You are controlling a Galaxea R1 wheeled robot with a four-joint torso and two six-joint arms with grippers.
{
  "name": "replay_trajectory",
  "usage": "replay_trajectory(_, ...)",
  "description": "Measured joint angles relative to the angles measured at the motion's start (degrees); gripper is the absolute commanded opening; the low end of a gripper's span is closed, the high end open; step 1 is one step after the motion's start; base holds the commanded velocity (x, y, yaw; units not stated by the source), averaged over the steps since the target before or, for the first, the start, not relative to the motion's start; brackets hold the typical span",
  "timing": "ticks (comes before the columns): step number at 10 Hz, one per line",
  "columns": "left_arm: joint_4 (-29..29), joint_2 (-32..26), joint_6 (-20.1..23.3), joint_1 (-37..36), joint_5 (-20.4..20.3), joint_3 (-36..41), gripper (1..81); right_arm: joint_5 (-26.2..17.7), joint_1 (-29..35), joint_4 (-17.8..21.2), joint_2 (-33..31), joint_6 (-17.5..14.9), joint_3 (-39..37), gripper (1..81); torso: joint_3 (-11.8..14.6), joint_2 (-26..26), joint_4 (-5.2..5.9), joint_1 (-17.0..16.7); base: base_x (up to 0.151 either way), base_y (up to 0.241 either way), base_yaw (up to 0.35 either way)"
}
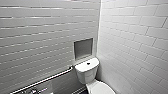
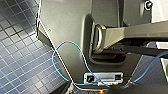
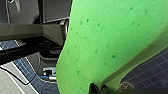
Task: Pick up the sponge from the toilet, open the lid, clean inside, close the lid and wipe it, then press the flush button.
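Note:
The white toilet (image 1: 87,71) stands in the corner at the bottom of the head view. Its small dark flush button (image 1: 88,63) sits in the middle of the tank top. Below the tank, the white lid (image 1: 101,89) appears to lie down over the bowl, cut off by the picture's edge. In the right wrist view the bright green sponge (image 3: 105,40) looms very large and close, pinched at one edge by my right gripper (image 3: 98,89), which is shut on it. My left gripper stands open with nothing seen in it.
A metal grab bar (image 1: 47,80) runs along the left tiled wall towards the tank. A grey recessed niche (image 1: 83,48) sits in the wall above the tank. The right tiled wall (image 1: 135,50) is close beside the toilet. Dark blue floor tiles (image 2: 20,62) lie below.

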Motion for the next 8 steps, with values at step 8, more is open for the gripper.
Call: replay_trajectory(8,1.11,-5.95,0.05,-0.62,-0.16,9.20,81.1,5.07,0.11,0.06,-8.98,-0.09,23.80,1.0,0.00,0.02,0.00,0.00,0.000,0.000,0.000)
